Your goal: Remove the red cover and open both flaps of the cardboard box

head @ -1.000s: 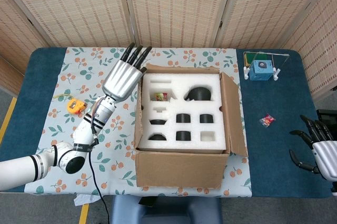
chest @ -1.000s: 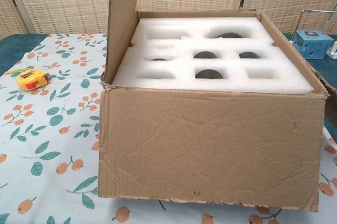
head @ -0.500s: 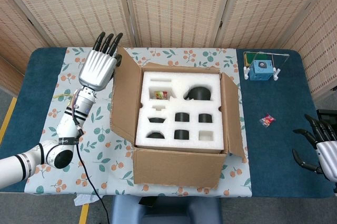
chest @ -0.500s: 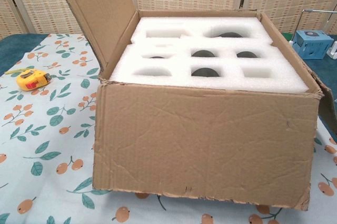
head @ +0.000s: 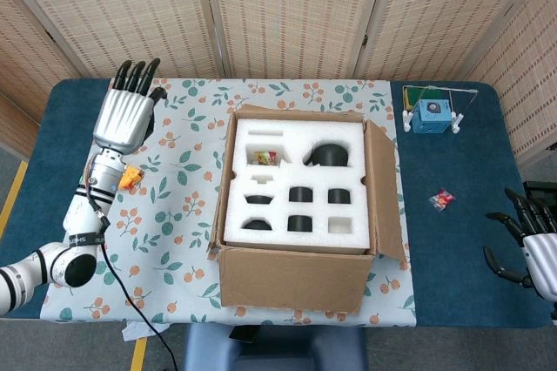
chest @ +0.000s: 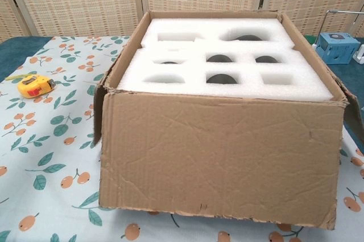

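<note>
Beside the open cardboard box [head: 296, 205], left robot hand [head: 124, 116] and right robot hand [head: 533, 245], both spread, empty.

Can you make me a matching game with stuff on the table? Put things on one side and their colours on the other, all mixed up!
Things:
1. foam
2. tape measure
3. cube
4. box

Colours:
A. blue
B. brown
C. white
D. yellow

Pairs: 1-C, 2-D, 3-A, 4-B
</note>
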`<state>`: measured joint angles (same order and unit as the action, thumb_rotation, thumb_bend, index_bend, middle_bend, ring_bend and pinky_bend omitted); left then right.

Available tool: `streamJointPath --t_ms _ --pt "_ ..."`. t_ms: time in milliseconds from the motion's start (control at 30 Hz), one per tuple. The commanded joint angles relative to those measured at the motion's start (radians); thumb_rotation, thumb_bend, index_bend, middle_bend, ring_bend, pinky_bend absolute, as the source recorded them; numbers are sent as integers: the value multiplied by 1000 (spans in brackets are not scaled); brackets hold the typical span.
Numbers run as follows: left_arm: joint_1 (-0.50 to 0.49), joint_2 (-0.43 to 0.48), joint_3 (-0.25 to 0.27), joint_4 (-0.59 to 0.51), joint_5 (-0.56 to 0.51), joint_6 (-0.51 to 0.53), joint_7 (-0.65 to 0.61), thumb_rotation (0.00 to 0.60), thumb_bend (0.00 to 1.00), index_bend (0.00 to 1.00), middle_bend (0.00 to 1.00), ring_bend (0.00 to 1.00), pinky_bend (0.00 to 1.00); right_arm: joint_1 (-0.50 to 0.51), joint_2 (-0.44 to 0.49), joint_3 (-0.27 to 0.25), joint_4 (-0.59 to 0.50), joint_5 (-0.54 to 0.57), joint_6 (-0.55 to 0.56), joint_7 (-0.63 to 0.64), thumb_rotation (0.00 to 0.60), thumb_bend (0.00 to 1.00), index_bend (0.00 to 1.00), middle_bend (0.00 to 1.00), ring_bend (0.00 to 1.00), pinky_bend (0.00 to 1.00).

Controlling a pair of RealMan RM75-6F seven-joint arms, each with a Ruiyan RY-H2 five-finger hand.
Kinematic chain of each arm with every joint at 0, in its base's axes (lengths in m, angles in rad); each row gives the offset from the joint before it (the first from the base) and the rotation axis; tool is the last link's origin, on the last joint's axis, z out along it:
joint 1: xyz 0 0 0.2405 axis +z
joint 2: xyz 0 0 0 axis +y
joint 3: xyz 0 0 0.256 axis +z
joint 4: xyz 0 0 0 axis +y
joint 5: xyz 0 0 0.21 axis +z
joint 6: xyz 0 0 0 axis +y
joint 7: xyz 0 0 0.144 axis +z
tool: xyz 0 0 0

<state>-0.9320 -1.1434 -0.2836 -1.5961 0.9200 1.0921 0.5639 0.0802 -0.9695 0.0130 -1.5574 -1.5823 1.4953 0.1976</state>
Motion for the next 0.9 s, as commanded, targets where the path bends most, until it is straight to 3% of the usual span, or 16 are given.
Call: streamJointPath --t_ms 33,267,467,633,767,900 --pt "104 86 56 -160 59 35 -78 600 937 139 12 0 0 0 -2 7 -18 12 -3 -45 327 504 231 0 0 0" --pt "344 140 223 -303 334 219 -265 600 650 36 0 0 0 16 -16 23 -79 39 -29 -189 403 505 163 0 0 0" --pt "565 75 348 -195 475 445 -253 600 580 17 0 0 0 13 -92 62 -95 93 7 -403 459 504 128 0 0 0" --pt "725 -35 372 -37 472 598 -281 600 580 17 0 0 0 3 -157 75 -85 114 39 -458 469 503 115 0 0 0" --pt "777 -68 377 65 480 604 -384 600 580 18 0 0 0 7 -170 68 -76 111 23 -465 469 504 105 0 0 0" --pt "771 -53 364 98 512 579 -419 600 580 18 0 0 0 8 -175 55 -80 83 22 -465 468 504 103 0 0 0"
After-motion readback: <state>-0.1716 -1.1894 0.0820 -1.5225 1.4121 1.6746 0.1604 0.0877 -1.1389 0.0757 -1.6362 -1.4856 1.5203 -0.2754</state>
